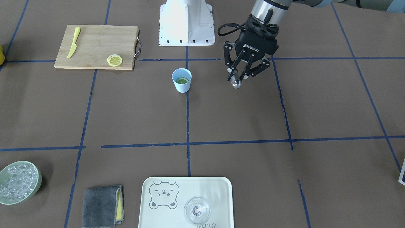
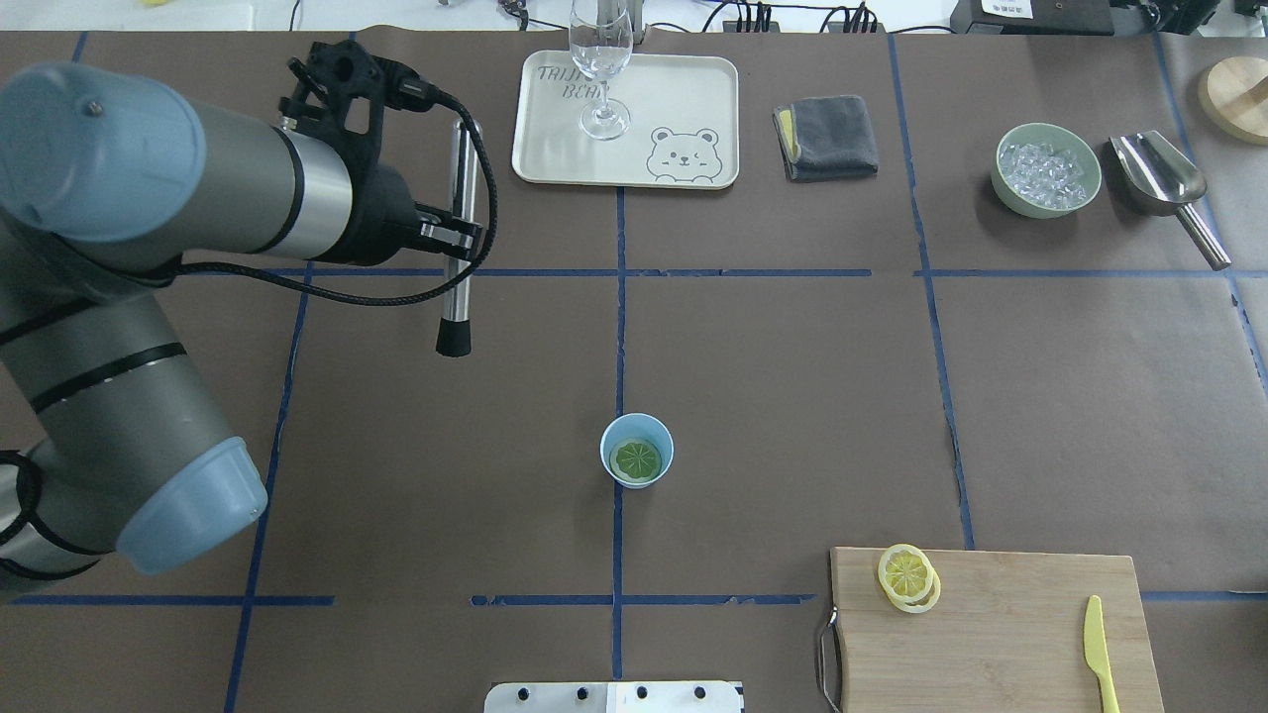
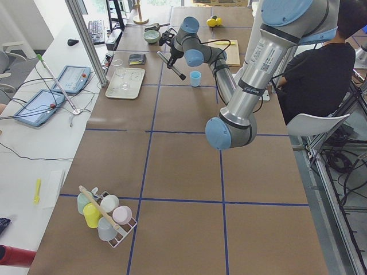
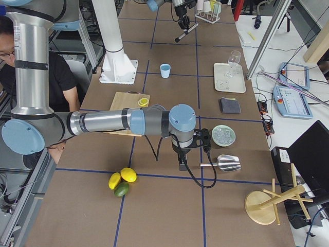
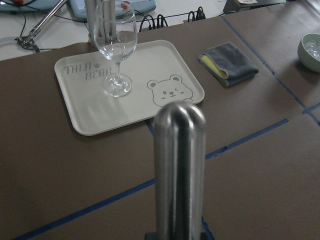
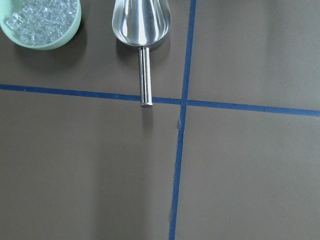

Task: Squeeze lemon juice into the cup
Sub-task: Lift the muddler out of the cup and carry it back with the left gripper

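The light-blue cup (image 2: 634,426) stands upright near the table's middle, also seen in the front view (image 1: 182,87). The lemon (image 2: 635,458) lies flat inside it and is green. My left gripper (image 1: 239,76) hangs above the table, to the left of the cup and farther from my base, shut on a steel muddler (image 2: 459,248) with a black tip. The muddler's rounded steel end fills the left wrist view (image 5: 179,160). My right gripper (image 4: 182,162) shows only in the exterior right view, by the ice scoop; I cannot tell its state.
A wooden cutting board (image 2: 1010,624) at the near right carries paler lemon slices (image 2: 906,574) and a yellow knife (image 2: 1098,654). Along the far edge are a tray (image 2: 684,89) with a clear glass (image 2: 601,59), a grey cloth (image 2: 827,137), a green ice bowl (image 2: 1040,210) and a steel scoop (image 2: 1159,173).
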You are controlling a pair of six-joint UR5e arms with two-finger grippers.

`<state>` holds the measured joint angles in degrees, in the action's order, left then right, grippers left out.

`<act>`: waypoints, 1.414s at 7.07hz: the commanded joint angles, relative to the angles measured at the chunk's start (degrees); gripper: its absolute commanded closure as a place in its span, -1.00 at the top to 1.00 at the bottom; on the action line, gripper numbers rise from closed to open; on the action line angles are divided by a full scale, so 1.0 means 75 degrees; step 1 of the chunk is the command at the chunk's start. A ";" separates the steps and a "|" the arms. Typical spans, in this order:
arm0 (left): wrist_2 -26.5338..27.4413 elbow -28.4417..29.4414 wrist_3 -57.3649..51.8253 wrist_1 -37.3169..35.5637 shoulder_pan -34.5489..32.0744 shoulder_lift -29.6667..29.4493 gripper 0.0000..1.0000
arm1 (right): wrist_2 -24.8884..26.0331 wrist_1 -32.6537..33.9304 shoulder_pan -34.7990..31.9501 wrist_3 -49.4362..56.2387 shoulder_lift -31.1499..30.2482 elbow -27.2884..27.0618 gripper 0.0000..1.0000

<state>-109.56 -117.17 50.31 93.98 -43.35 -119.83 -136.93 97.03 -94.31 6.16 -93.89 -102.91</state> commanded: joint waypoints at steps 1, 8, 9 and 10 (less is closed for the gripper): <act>-0.1069 -0.0011 0.0125 -0.2209 -0.0723 0.0028 -1.00 | -0.0001 0.0000 0.0000 -0.0001 0.0004 -0.0013 1.00; -0.1514 0.1464 -0.1914 -0.3941 -0.0771 0.1538 -1.00 | -0.0338 0.0000 0.0000 -0.0236 0.0074 -0.0131 1.00; -0.1575 0.1547 -0.1903 -0.3941 -0.0771 0.1783 -1.00 | -0.0387 0.0000 0.0000 -0.0224 0.0062 -0.0142 1.00; -0.1610 0.1769 -0.1914 -0.3790 -0.0771 0.1948 -1.00 | -0.0388 0.0000 0.0000 -0.0236 0.0074 -0.0166 1.00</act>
<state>-121.04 -105.63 36.05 64.68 -49.11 -107.00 -139.44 97.04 -94.31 4.44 -93.37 -104.01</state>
